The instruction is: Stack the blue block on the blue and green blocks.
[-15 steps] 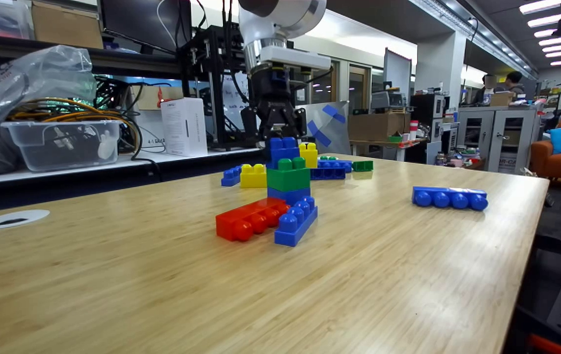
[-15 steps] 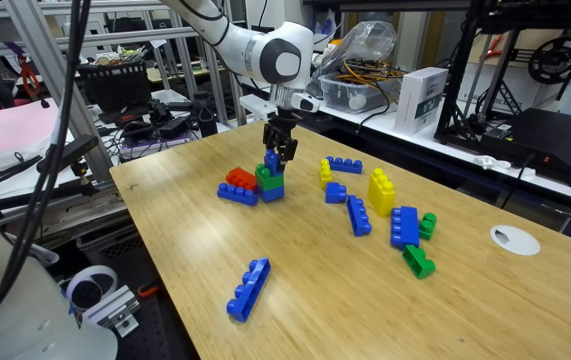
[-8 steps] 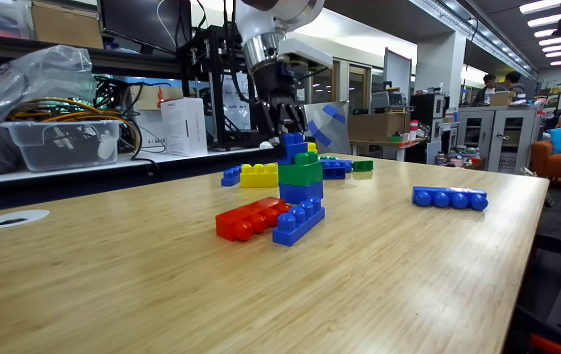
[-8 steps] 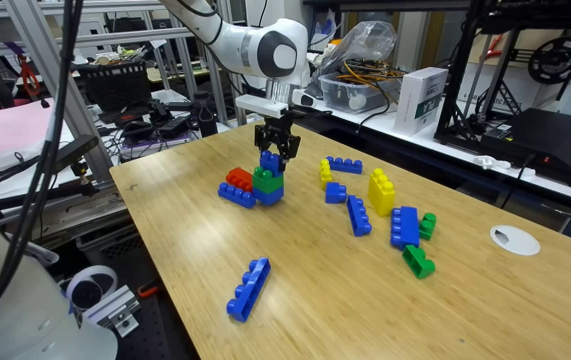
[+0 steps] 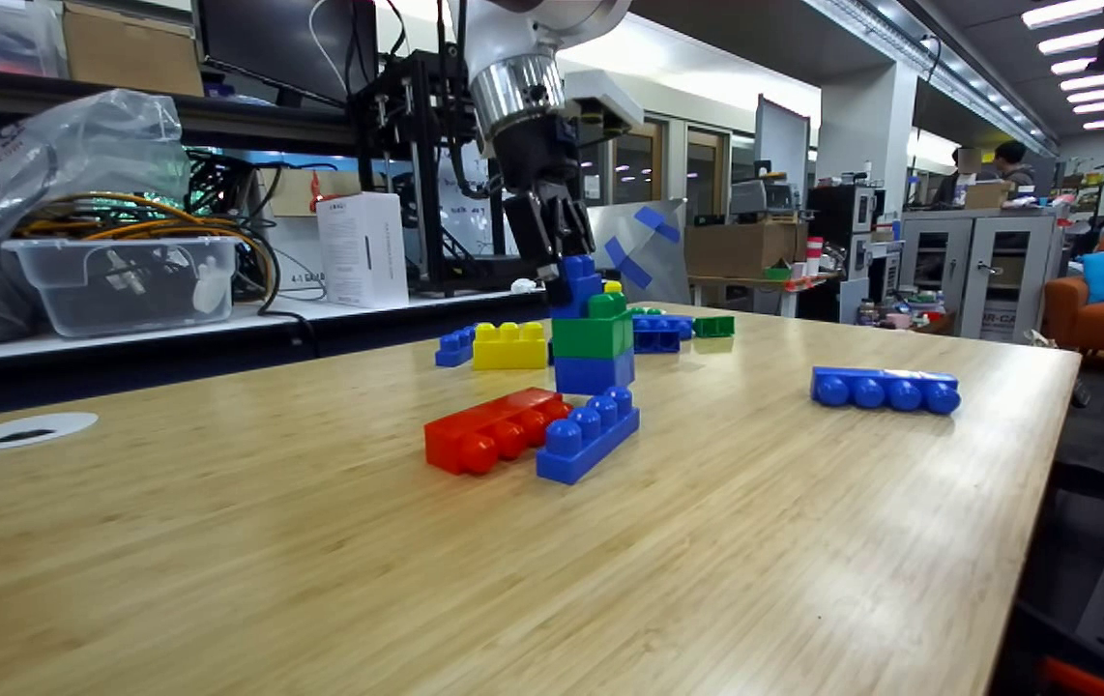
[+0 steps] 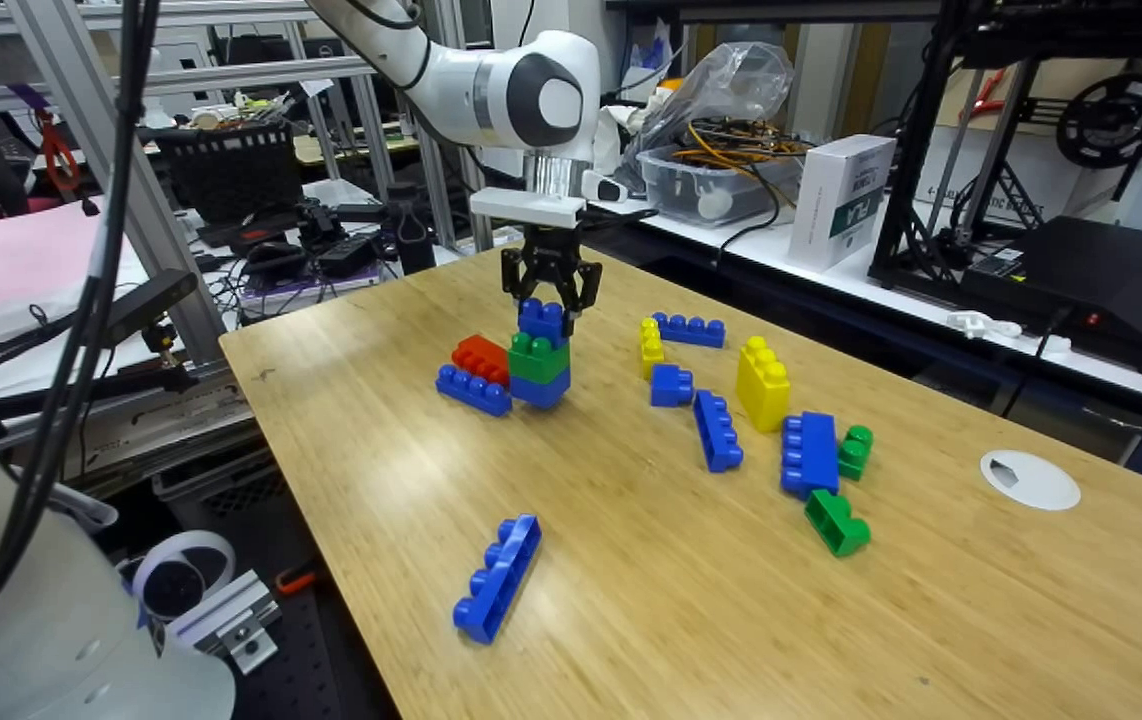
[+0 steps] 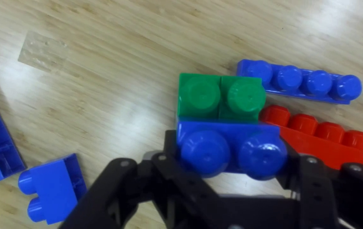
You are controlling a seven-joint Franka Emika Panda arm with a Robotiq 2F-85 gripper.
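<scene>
Blue block (image 6: 541,322) and the green-and-blue stack (image 6: 539,374) beneath have turned.

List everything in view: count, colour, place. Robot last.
Table: 1, tan, centre
Base block: 1, blue, on table
Green block: 1, green, on base block
Blue block: 1, blue, over part of green block, seating unclear
Red brick: 1, red, beside base block
Long bricks: 4, blue, one beside red brick, others scattered
Yellow bricks: 2, yellow, on table
Small brick: 1, blue, near yellow bricks
Stubby bricks: 2, green, on table
Wide brick: 1, blue, beside stubby bricks
Disc: 1, white, on table
Tub: 1, transparent, behind table
Carton: 1, white, beside tub
Sofa: 1, orange, far background
People: 2, dark-haired, far background
Clutter: uncounted, mixed, around table
Arm: 1, white, above table
End effector: 1, black, shut on blue block
</scene>
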